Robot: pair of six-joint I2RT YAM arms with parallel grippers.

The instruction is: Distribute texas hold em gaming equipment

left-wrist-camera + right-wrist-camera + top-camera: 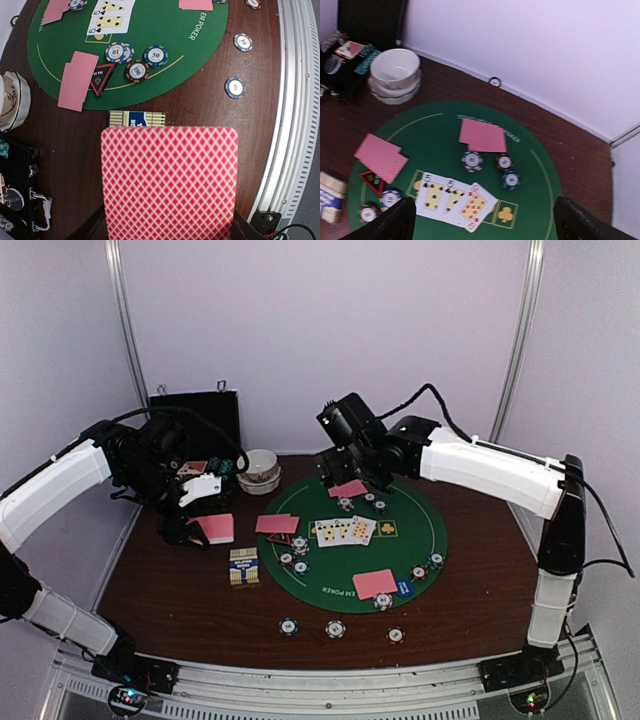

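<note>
Left tool (200, 525) clamped on pink-backed card (169, 182) deck, right tool (485, 217) apart, black case (200, 412) holding chips (366, 59)

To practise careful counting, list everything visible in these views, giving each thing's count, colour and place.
Mat: one, green, table centre.
Face-down card sets: three, pink-backed, at the mat's left, far and near sides.
Face-up cards: three, white, mat centre.
Held card deck: one, pink-backed, in the left claw.
Chips: three on bare table at the front; more in small groups on the mat, total unclear.
Triangle marker: one, red, beside the left set.
Blue marker: one, blue, beside the near set.
Card pack: one, blue and yellow, left of the mat.
Bowls: a stack, white, beyond the mat.
Case: one, black, far left.
Left claw: shut on the held deck.
Right claw: open, above the mat.
</note>
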